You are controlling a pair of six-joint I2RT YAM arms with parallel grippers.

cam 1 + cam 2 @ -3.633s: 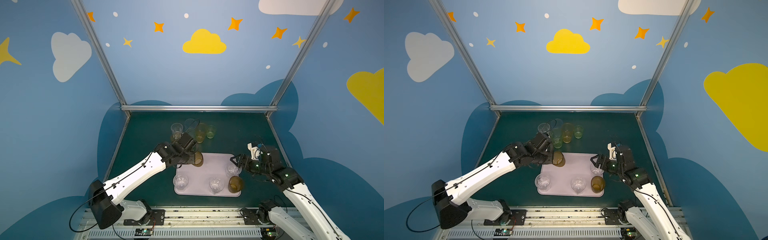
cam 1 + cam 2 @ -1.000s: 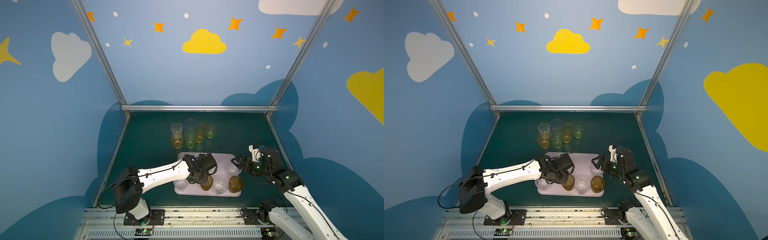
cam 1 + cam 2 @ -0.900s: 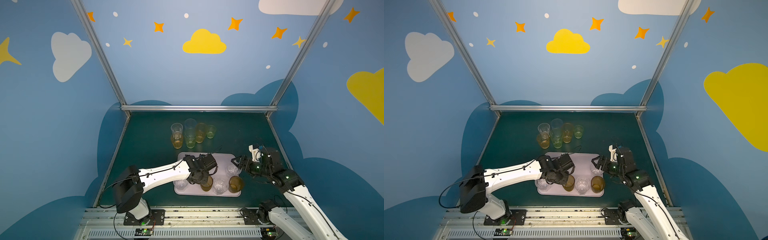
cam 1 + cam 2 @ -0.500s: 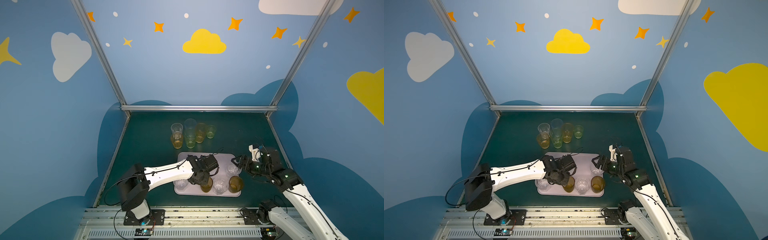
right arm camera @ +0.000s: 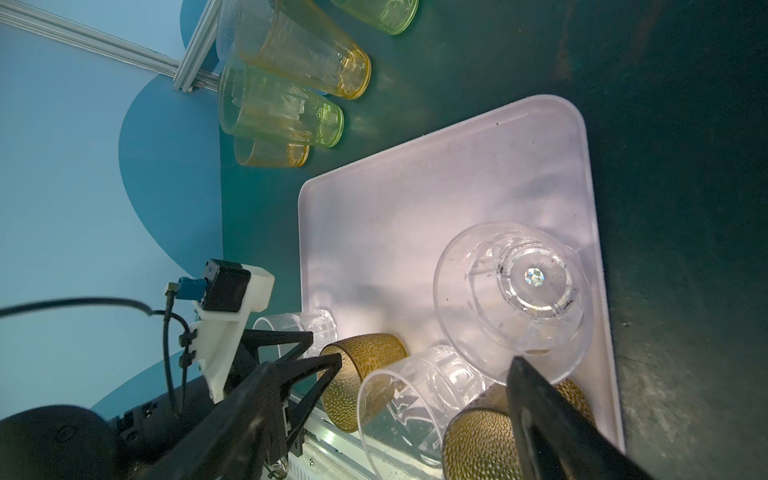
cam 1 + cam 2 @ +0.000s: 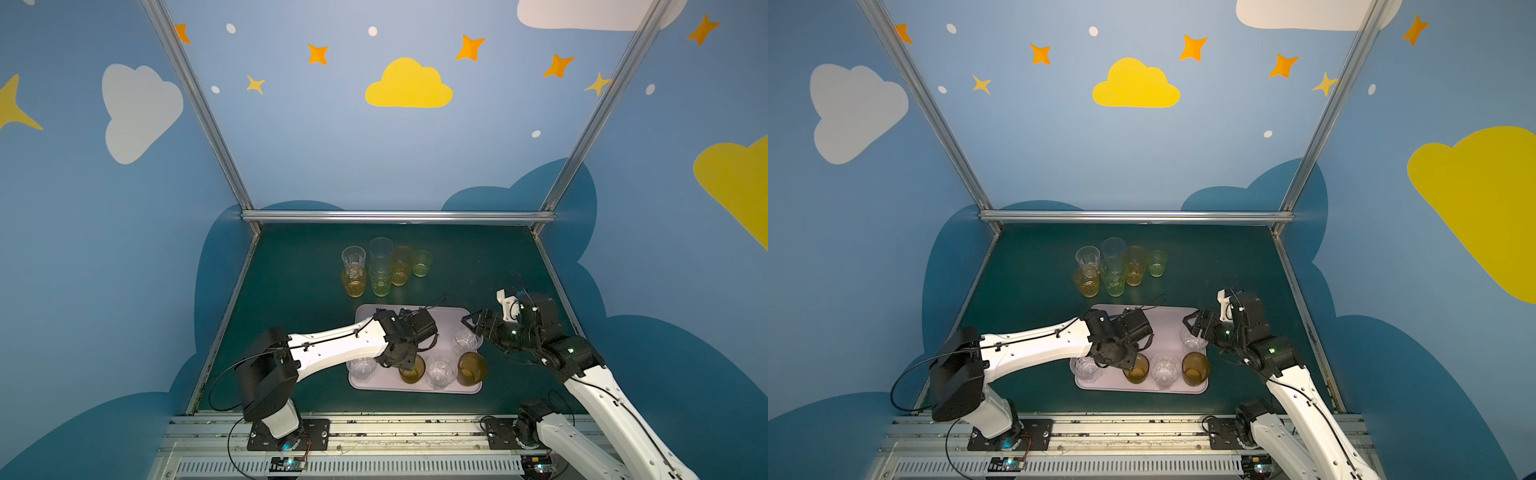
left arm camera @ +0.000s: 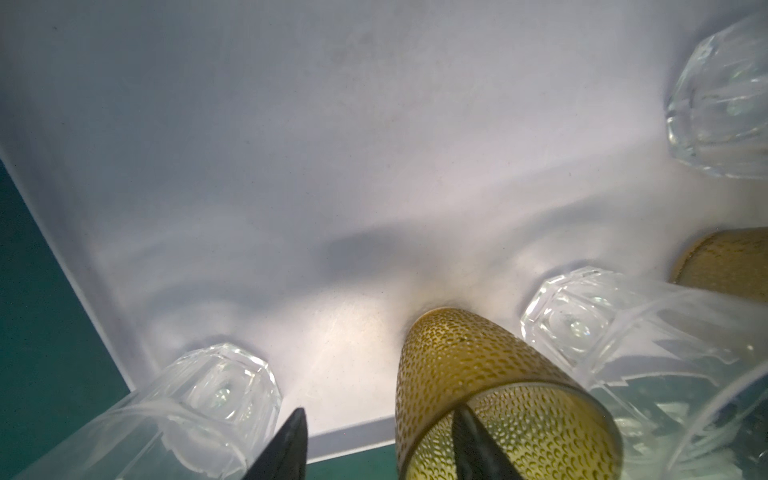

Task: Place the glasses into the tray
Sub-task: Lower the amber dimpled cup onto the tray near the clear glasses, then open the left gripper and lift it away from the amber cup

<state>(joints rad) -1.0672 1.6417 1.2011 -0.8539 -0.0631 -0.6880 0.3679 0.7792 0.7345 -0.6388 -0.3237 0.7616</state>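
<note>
The pink-lilac tray (image 6: 415,318) (image 6: 1165,328) (image 5: 415,199) (image 7: 332,166) lies at the table's front middle. On it stand three clear faceted glasses (image 6: 362,368) (image 6: 440,372) (image 6: 464,340) and two brown glasses (image 6: 412,370) (image 6: 471,368). My left gripper (image 6: 406,360) (image 6: 1128,360) (image 7: 382,446) is open at the left brown glass (image 7: 465,374): one finger hangs inside its rim, the other outside, clear of the wall. My right gripper (image 6: 469,325) (image 6: 1191,323) (image 5: 386,415) stands open and empty, just above the tray's right clear glass (image 5: 515,291).
Several glasses stand in a tight cluster on the green table behind the tray: a clear one (image 6: 353,257), a short amber (image 6: 354,283), a tall blue (image 6: 380,248), a tall green (image 6: 380,279), a tall amber (image 6: 401,264), a short green (image 6: 422,263).
My left gripper has opened and let go of the brown glass, which now stands in the tray's front row. The right arm has not moved.
</note>
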